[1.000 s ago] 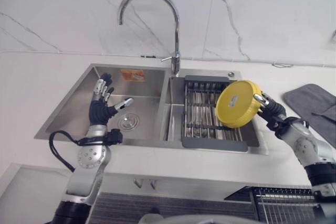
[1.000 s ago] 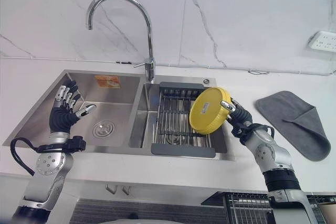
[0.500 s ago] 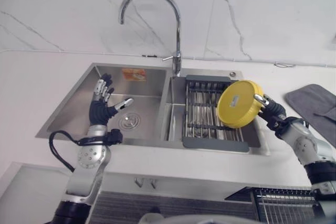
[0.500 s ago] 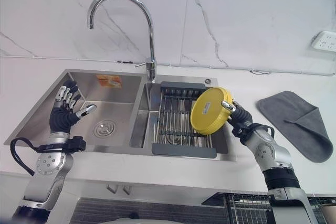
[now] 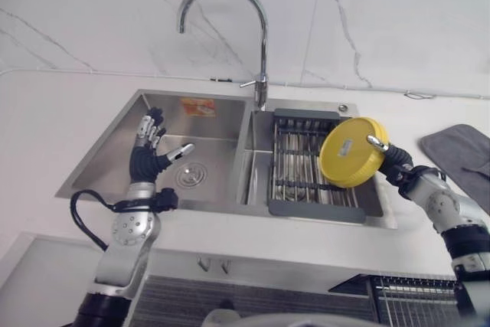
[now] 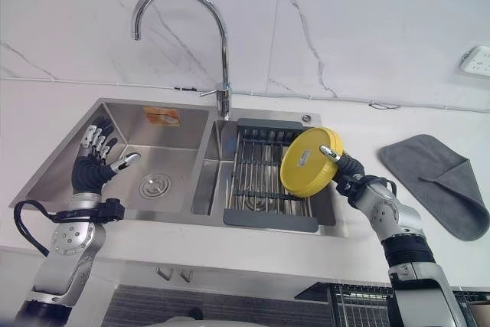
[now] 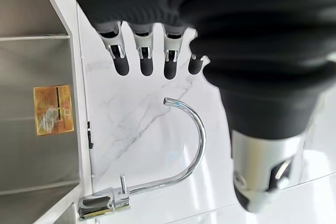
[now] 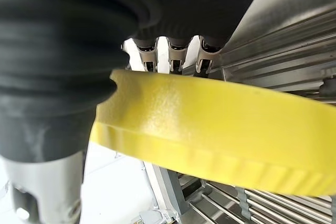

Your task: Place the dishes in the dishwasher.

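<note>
Yellow plate (image 5: 351, 152) tilted on edge, underside facing left.

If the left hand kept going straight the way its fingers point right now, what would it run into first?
Probably the marble wall. The left hand hovers open over the left sink basin, fingers aimed up and back; its wrist view looks past them at the wall and faucet. Depth is unclear.

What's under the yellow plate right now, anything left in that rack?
The yellow plate, pinched by the right hand, hangs tilted over the drying rack in the sink's right basin. The visible bars look bare; the part behind the plate is hidden.
</note>
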Tool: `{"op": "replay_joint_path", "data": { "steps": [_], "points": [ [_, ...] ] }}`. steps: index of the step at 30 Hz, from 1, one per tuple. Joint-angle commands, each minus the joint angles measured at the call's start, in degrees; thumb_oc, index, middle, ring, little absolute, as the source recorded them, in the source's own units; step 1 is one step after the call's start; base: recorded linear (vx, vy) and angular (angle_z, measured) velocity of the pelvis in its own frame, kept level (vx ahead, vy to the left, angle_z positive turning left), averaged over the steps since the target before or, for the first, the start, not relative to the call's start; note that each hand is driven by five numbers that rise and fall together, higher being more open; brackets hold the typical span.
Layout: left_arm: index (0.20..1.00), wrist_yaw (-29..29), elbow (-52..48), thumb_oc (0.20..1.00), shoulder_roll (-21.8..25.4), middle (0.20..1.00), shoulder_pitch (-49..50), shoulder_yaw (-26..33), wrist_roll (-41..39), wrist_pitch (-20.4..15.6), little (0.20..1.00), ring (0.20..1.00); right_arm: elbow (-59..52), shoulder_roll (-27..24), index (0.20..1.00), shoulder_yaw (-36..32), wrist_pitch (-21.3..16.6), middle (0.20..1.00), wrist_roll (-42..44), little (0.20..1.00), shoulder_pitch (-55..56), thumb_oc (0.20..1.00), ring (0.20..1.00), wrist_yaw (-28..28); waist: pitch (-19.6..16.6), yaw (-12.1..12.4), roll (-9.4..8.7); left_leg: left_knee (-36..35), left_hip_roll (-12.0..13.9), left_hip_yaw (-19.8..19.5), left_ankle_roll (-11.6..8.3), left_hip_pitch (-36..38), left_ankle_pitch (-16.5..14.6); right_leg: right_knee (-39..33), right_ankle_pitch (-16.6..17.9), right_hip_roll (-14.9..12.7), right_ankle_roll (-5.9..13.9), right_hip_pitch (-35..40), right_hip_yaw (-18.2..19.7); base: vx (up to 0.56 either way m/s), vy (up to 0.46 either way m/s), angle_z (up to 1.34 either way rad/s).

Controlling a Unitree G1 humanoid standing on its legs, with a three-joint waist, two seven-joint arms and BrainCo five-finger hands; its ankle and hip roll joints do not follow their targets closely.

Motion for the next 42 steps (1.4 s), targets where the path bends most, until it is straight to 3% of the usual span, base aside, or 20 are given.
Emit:
{"op": "replay_joint_path", "data": {
  "steps": [1,6,7,9,13,17,22,38,42],
  "points": [
    [1.000,1.0,-0.9,1.000,3.3,1.000,-3.9,-1.8,-0.8,-1.8,1.000,1.000,2.3,-4.4,1.000,2.5,0.3,1.000,0.0,1.000,-7.4,1.000,1.000,1.5,-1.0,1.6,-0.97,0.1,2.0,0.5,-1.55,3.5,-3.5,0.1,0.2,-1.8,-0.16,1.1,1.0,0.00,0.000,0.00],
    [1.000,1.3,-0.9,1.000,3.3,1.000,-4.0,-2.2,-0.6,-1.6,1.000,1.000,3.7,-5.1,1.000,3.8,1.1,1.000,-2.0,1.000,-8.0,1.000,1.000,3.1,-1.1,1.6,-1.01,0.1,2.0,0.6,-1.56,3.6,-3.5,0.1,0.2,-1.7,-0.18,1.1,1.1,0.00,0.000,0.00],
    [1.000,1.2,-0.8,1.000,3.4,1.000,-4.0,-2.1,-0.7,-1.5,1.000,1.000,4.0,-5.3,0.661,4.0,1.3,0.661,-2.1,0.661,-8.2,0.661,0.661,3.1,-1.1,1.5,-1.01,0.1,2.0,0.7,-1.58,3.7,-3.4,0.1,0.2,-1.7,-0.18,1.1,1.1,0.00,0.000,0.00],
    [1.000,1.1,-0.6,1.000,3.4,1.000,-4.1,-2.2,-0.8,-1.4,1.000,1.000,4.5,-5.3,0.200,4.0,1.2,0.200,-2.2,0.200,-8.6,0.200,0.200,2.1,-1.1,1.5,-0.98,0.1,2.0,0.7,-1.56,3.7,-3.5,0.1,0.3,-1.7,-0.20,1.1,1.1,0.00,0.000,0.00],
    [1.000,1.4,-0.9,1.000,3.3,1.000,-4.0,-2.5,-0.6,-1.0,1.000,1.000,3.4,-6.1,0.200,5.2,-1.7,0.200,-6.7,0.200,-9.5,0.200,0.200,3.8,-1.0,1.5,-0.98,0.1,2.0,0.7,-1.58,3.7,-3.4,0.1,0.3,-1.7,-0.17,1.0,1.3,0.00,0.000,0.00],
    [1.000,1.5,-0.7,1.000,3.0,1.000,-3.9,-3.0,-0.3,-0.8,1.000,1.000,2.8,-5.0,0.200,4.8,-0.4,0.200,-5.1,0.200,-8.6,0.200,0.200,2.5,-0.9,1.4,-0.86,0.1,2.0,0.6,-1.51,3.8,-3.5,0.1,0.3,-1.7,-0.21,1.1,1.6,0.00,0.000,0.00],
    [1.000,1.2,-0.8,1.000,3.0,1.000,-3.8,-3.4,-0.4,-0.4,1.000,1.000,1.9,-4.8,0.200,5.8,-3.1,0.200,-10.4,0.200,-7.1,0.200,0.200,5.6,-0.7,1.4,-0.87,0.1,2.0,0.5,-1.51,3.8,-3.4,0.1,0.4,-1.7,-0.12,1.0,1.6,0.00,0.000,0.00],
    [1.000,0.5,-0.1,1.000,2.5,1.000,-3.8,-4.5,0.1,-0.5,1.000,1.000,-1.1,-1.0,0.200,3.8,-4.9,0.200,-4.1,0.200,-4.8,0.200,0.200,-0.1,-0.3,0.8,-0.49,0.1,2.5,0.9,-1.50,3.9,-3.4,0.1,0.3,-1.4,-0.27,0.9,2.0,0.00,0.000,0.00],
    [1.000,0.1,-0.3,1.000,2.5,1.000,-3.1,-4.1,0.0,-0.6,1.000,1.000,-5.4,0.5,0.200,2.2,-8.5,0.200,-1.9,0.200,-3.5,0.200,0.200,-3.8,-0.6,0.3,-0.20,0.1,2.8,1.3,-1.54,4.1,-3.4,0.1,0.2,-1.1,-0.44,0.9,2.1,0.00,-0.020,0.00]
  ]
}}
